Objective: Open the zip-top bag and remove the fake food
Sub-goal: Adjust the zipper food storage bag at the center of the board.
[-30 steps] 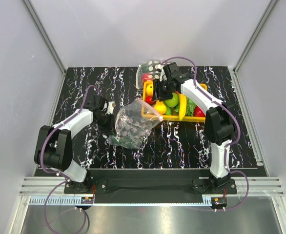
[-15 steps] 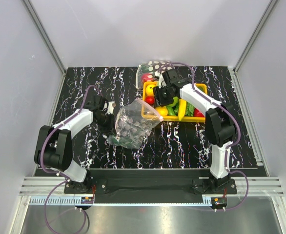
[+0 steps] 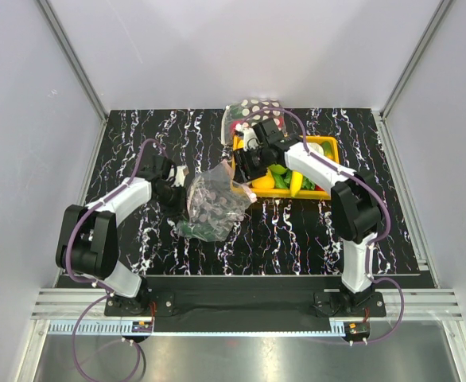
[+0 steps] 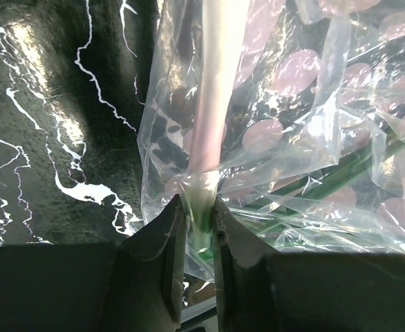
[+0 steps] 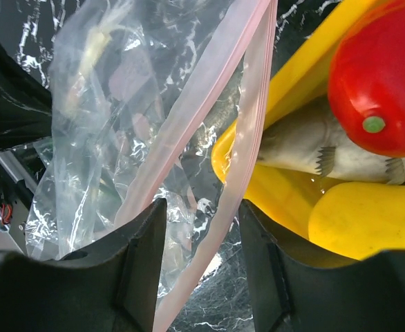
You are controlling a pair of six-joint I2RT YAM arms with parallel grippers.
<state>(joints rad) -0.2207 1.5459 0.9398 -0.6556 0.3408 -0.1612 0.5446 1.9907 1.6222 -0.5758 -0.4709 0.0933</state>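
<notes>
My left gripper (image 4: 197, 216) pinches the crinkly clear zip-top bag (image 4: 306, 131) away from its pink strip (image 4: 220, 83); my right gripper (image 5: 201, 216) gapes astride it, contents blurred

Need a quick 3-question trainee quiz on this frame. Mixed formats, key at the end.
1. True or false: the left hand is shut on the pink zip strip of the zip-top bag.
2. Multiple choice: the right hand has its jaws A) clamped on a banana; B) open, with the zip strip running between them; C) resting shut on the bare table.
3. Short answer: what colour is the tray that holds fake food beside the bag?
Key: 1 false; 2 B; 3 yellow.
</notes>
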